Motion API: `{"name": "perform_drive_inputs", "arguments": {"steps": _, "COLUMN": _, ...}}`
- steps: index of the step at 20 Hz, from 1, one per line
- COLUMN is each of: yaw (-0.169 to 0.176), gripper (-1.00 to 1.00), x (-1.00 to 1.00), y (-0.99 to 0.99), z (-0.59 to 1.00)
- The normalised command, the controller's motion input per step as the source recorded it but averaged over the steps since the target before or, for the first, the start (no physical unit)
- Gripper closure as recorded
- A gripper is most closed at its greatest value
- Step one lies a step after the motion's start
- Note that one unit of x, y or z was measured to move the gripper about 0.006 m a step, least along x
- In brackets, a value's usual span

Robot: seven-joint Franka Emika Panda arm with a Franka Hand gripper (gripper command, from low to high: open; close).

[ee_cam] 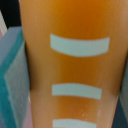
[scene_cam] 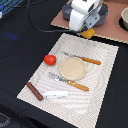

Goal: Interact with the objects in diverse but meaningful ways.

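A robot arm hangs over the far edge of a pale striped placemat (scene_cam: 70, 70) that lies on a black worktop (scene_cam: 20, 45). Its white and grey claw (scene_cam: 88, 31) is at the mat's far edge, with a yellow-orange bread block (scene_cam: 88, 34) showing just under it; the fingers are hidden by the arm's body in the exterior view, but the claw is pinching the block. The wrist view is filled by a blurred orange surface crossed by pale curved bands (ee_cam: 80, 45), too close to read as more than that. In the middle of the mat sits a tan round plate (scene_cam: 73, 68). An orange-handled knife (scene_cam: 85, 60) lies just beyond the plate, and an orange-handled fork (scene_cam: 70, 82) lies just in front of it. A red tomato (scene_cam: 49, 60) rests on the mat toward the exterior view's left of the plate, close to it but apart. Near the mat's front corner, a reddish-brown sausage stick (scene_cam: 34, 91) lies at a slant, and a flat white piece (scene_cam: 55, 94) lies just beside it. A pinkish-brown board (scene_cam: 112, 22) lies beyond the mat, under the arm.
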Motion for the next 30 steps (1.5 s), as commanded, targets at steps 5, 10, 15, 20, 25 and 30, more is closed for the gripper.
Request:
{"name": "perform_drive_inputs", "arguments": {"steps": 5, "yaw": 0.0, "gripper": 1.0, "x": -1.0, "y": -0.28, "z": -0.4}}
{"name": "perform_drive_inputs", "arguments": {"steps": 10, "yaw": 0.0, "gripper": 1.0, "x": -1.0, "y": -0.31, "z": -0.42}}
{"name": "perform_drive_inputs", "arguments": {"steps": 15, "yaw": 0.001, "gripper": 1.0, "x": -0.92, "y": -0.25, "z": -0.47}}
{"name": "perform_drive_inputs", "arguments": {"steps": 20, "yaw": 0.009, "gripper": 1.0, "x": -0.26, "y": -0.06, "z": -0.13}}
{"name": "perform_drive_inputs", "arguments": {"steps": 25, "yaw": 0.061, "gripper": 1.0, "x": -0.03, "y": 0.04, "z": -0.03}}
{"name": "perform_drive_inputs", "arguments": {"steps": 30, "yaw": 0.087, "gripper": -1.0, "x": -0.11, "y": 0.06, "z": 0.44}}
